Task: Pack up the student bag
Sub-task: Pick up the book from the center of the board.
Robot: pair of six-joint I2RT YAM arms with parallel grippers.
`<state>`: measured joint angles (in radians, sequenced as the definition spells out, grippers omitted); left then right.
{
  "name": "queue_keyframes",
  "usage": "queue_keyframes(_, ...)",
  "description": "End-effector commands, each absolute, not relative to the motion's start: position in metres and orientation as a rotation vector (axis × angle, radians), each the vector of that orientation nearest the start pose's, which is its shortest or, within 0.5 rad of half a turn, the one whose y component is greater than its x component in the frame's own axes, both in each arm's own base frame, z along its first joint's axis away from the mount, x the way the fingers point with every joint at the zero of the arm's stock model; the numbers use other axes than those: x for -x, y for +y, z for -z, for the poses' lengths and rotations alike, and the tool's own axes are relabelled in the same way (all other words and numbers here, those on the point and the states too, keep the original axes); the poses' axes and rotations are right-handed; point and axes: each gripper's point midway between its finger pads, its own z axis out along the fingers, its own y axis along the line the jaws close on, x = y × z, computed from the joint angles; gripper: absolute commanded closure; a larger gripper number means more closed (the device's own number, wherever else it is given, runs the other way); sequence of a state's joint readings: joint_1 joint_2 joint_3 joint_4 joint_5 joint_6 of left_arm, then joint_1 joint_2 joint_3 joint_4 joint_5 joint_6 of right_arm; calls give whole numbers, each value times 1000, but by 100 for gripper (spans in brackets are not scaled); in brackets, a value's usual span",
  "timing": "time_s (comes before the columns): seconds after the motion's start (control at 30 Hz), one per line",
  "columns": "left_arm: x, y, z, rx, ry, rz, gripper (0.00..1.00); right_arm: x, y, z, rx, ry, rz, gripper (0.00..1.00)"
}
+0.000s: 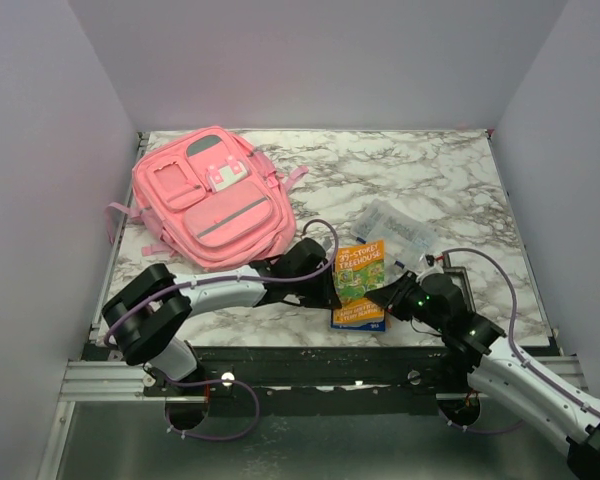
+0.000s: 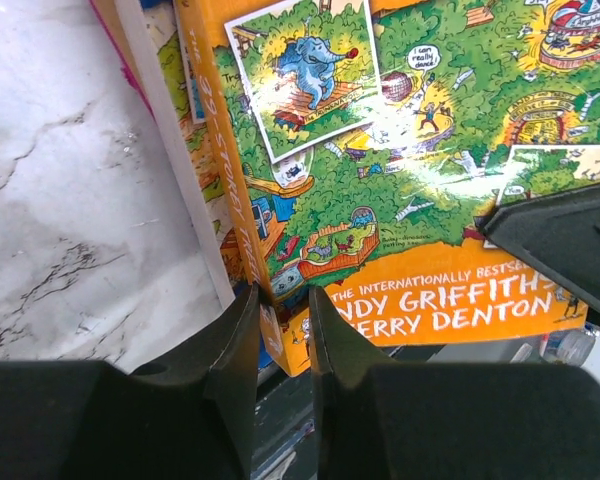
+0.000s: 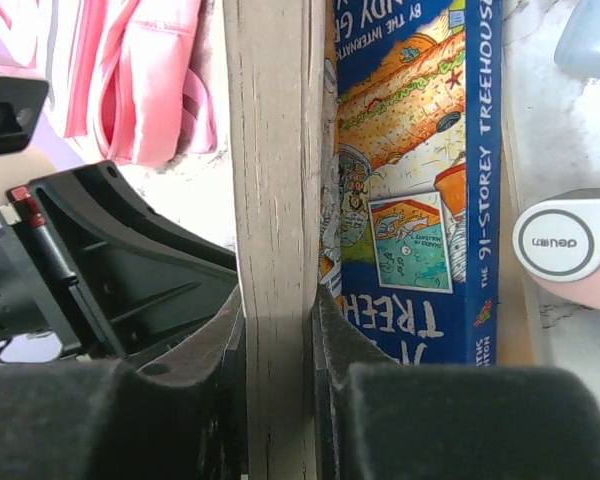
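**Both sides of orange book [image 1: 360, 272] pinched; student bag [image 1: 215, 200] at upper left**

Surface and room: a white marble-pattern table [image 1: 410, 170] w/ grey veins is seen, boxed in by plain pale walls [image 1: 330, 60] at the back and both sides. The table's near edge is at the bottom of the top view.

The student bag is laid flat, front pockets up, in the upper-left part of the top view. In the right wrist view only a pink fold of it [image 3: 140, 80] is seen at upper left.

The left gripper [image 1: 330, 280] is placed to the lower right of the bag, near frame ctr. The bag's lower-right corner is seen just beside that arm's wrist; contact can't be told. In the left wrist view the left gripper [image 2: 283, 300] is closed to a narrow gap, w/ the orange book's [image 2: 400, 180] lower-left corner pinched btwn its fingers.

The right gripper [image 1: 390, 300] is set well apart from the bag, lower right of ctr, w/ the orange book btwn them. In its own view the right gripper [image 3: 277, 300] is clamped on the book's beige page edge, fingers pressed on both sides.

A blue book [image 1: 358, 322] is seen under the orange one, nearer the table's edge. A clear plastic case is laid just above and to the right of the books.
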<state>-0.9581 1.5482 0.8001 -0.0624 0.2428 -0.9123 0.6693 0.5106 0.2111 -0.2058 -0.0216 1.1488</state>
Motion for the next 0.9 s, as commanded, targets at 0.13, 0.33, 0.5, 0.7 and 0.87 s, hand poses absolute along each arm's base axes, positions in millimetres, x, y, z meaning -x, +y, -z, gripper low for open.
queue_keyframes(0.13, -162, -335, -108, -222, 2456, 1106, 54, -171, 215, -144, -285, 2149, -1200, 100)
queue_keyframes(0.33, -190, -267, -170, -40, 2261, 1186, 13, -179, 252, -204, 35, 2101, -1293, 99)
queue_keyframes(0.5, -199, -211, -221, 125, 2097, 1171, 2, -180, 292, -271, 249, 1973, -1538, 100)
queue_keyframes(0.7, -194, -187, -265, 294, 1923, 1323, 2, -171, 324, -327, 408, 1786, -1867, 100)
queue_keyframes(0.87, -186, -194, -302, 237, 1737, 1508, 25, -164, 333, -333, 491, 1725, -2020, 100)
